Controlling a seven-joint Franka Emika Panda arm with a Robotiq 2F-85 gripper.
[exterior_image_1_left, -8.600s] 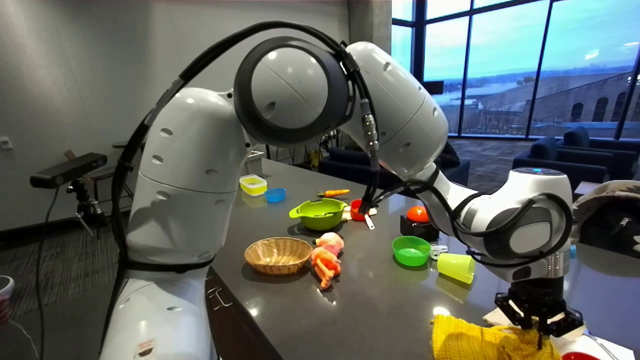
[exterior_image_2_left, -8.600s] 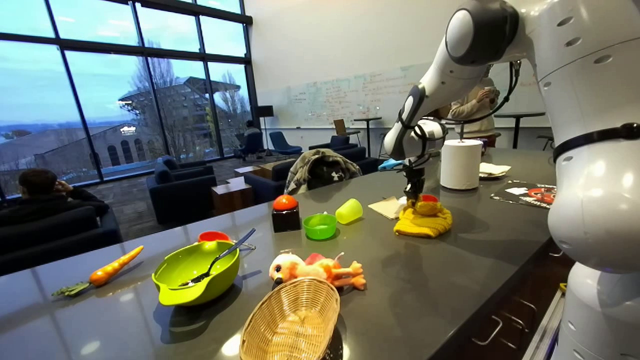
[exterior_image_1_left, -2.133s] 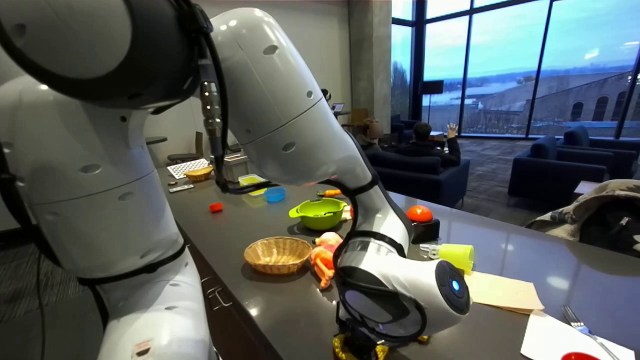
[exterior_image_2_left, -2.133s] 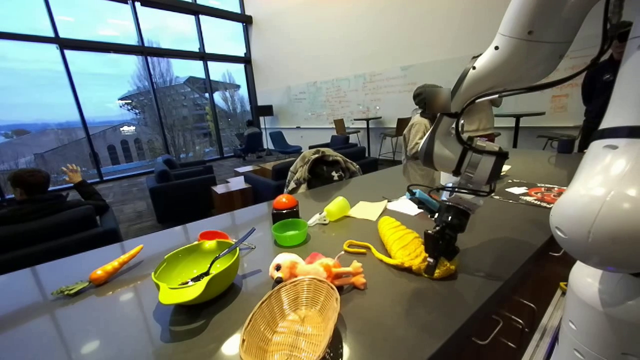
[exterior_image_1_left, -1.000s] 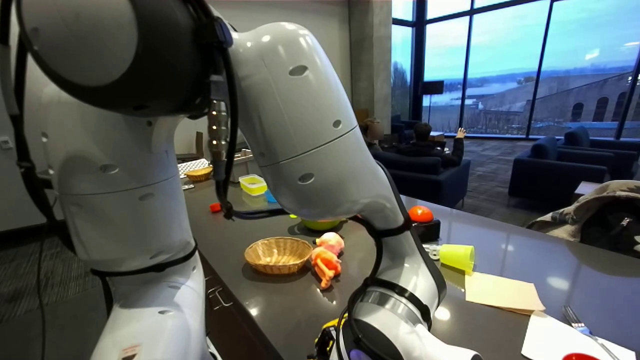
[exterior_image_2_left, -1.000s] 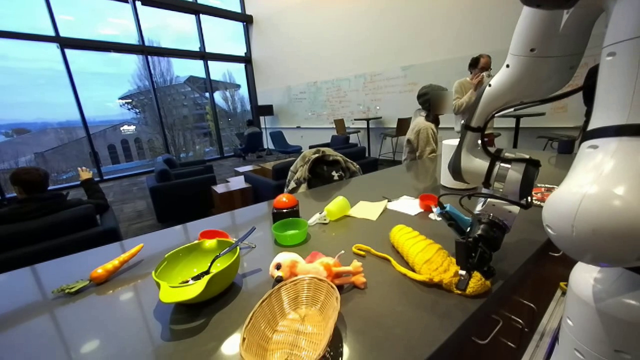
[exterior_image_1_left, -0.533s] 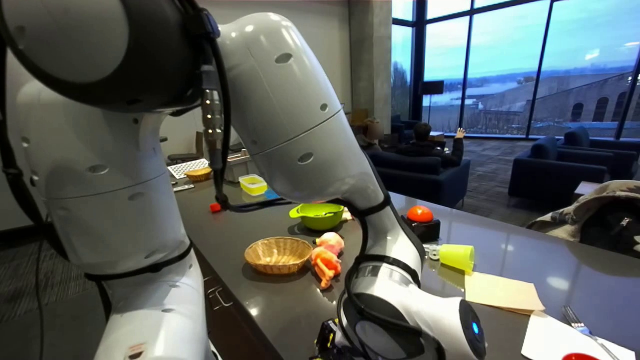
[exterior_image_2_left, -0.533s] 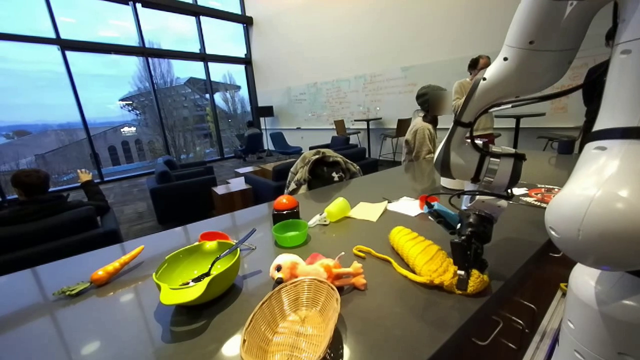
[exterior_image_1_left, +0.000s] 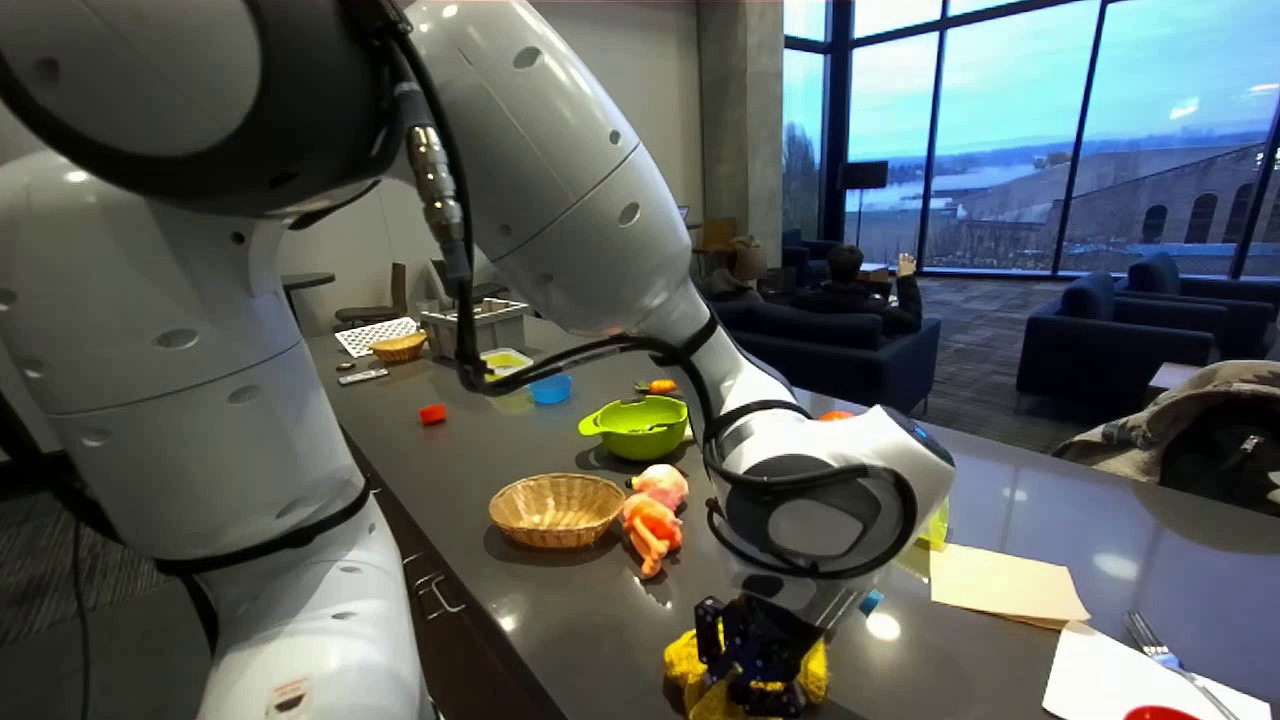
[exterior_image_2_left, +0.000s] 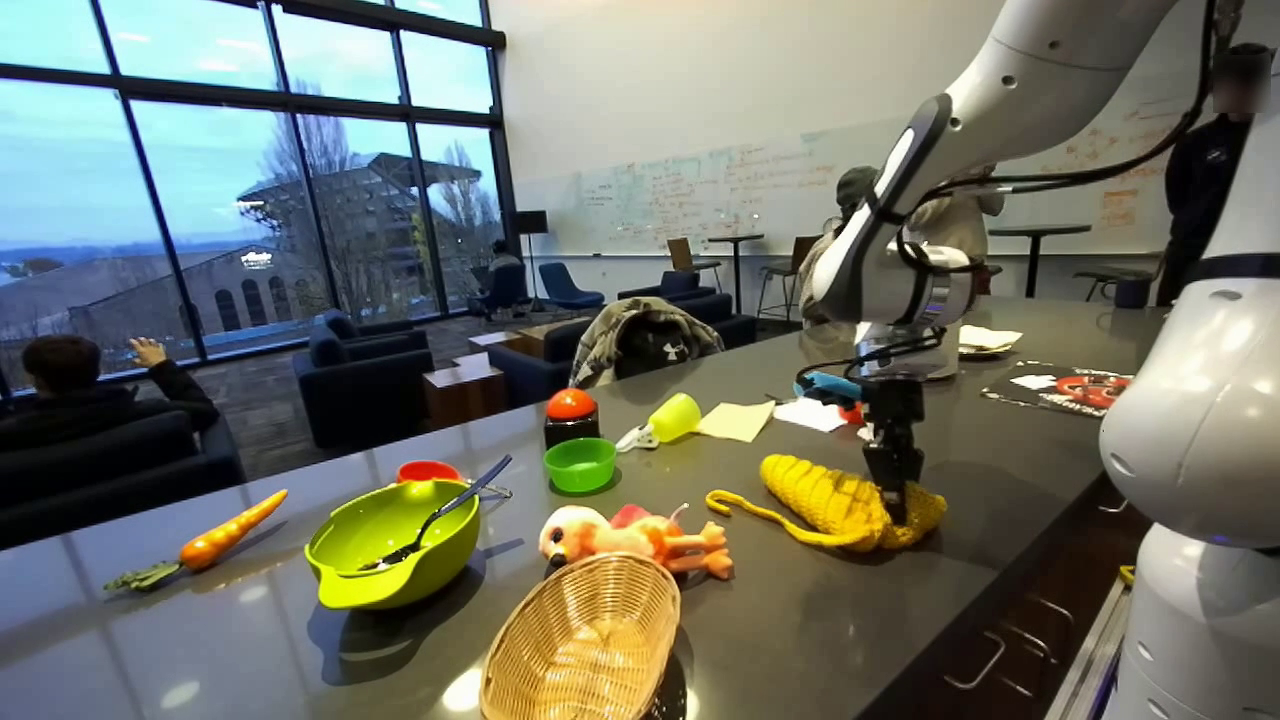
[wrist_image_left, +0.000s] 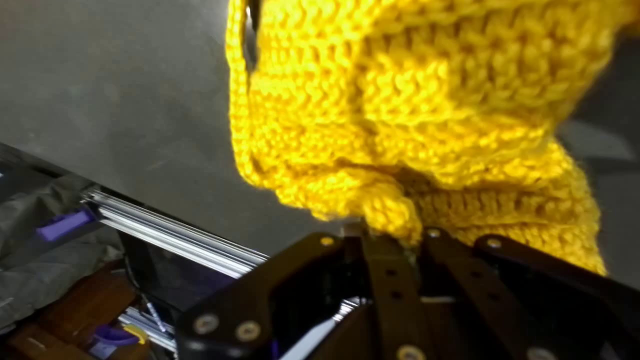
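A yellow knitted hat-like piece (exterior_image_2_left: 820, 500) with a long string lies on the grey counter, one end bunched up. It also shows in an exterior view (exterior_image_1_left: 686, 664), partly behind the gripper, and fills the upper wrist view (wrist_image_left: 425, 125). My gripper (exterior_image_2_left: 897, 512) points down at the bunched end, near the counter's drawer side. In the wrist view the fingers (wrist_image_left: 387, 240) are close together with a yellow fold pinched between them. The gripper (exterior_image_1_left: 750, 690) hides part of the knit in an exterior view.
A wicker basket (exterior_image_2_left: 590, 650) and an orange plush toy (exterior_image_2_left: 640, 542) lie nearby. Beyond are a green bowl (exterior_image_2_left: 580, 482), red-domed button box (exterior_image_2_left: 571, 425), lime cup (exterior_image_2_left: 674, 417), beige napkin (exterior_image_2_left: 735, 421), lime colander (exterior_image_2_left: 425, 575) with a spoon, and fork (exterior_image_1_left: 1155, 645). The counter edge is close.
Since half a second ago the gripper has turned more upright and moved away from the counter edge, drawing the knit's end along. Over the longer span the knit came nearer and its string spread out.
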